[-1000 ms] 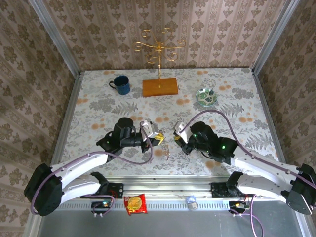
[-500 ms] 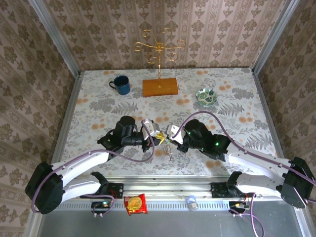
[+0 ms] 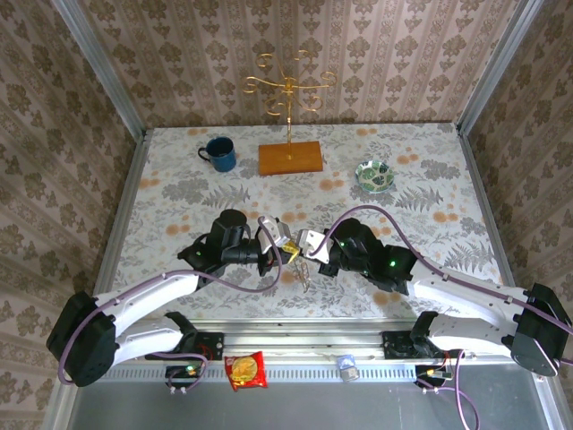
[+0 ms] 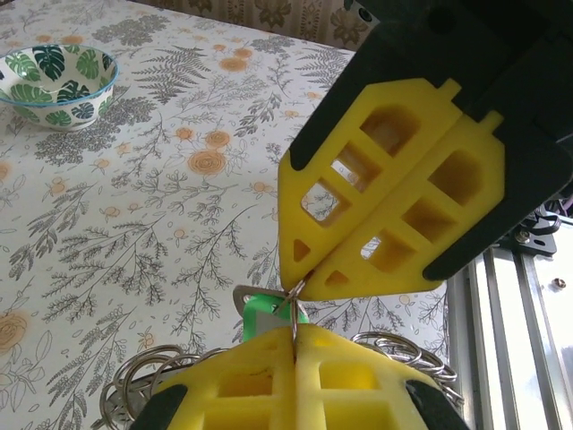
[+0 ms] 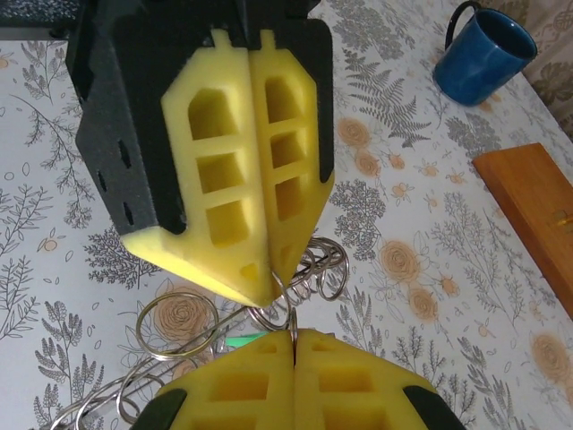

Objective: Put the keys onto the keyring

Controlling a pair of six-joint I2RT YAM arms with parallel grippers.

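Where the arms meet tip to tip over the floral table [image 3: 179, 193], two yellow left fingers [image 4: 235, 387] and two yellow right fingers [image 5: 235, 387] each pinch shut on one tangled silver wire keyring [image 5: 309, 267], coils hard to count; one green-headed key [image 4: 264, 315] peeks out, mostly hidden. Beyond: one blue mug [image 3: 220, 153], one leaf-patterned bowl [image 3: 374, 175], one gold stand [image 3: 289, 85], wallpapered walls [image 3: 403, 63]

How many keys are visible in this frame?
1: a green-headed key just beyond the tips of the left gripper, beside loose wire rings. Others may be hidden.
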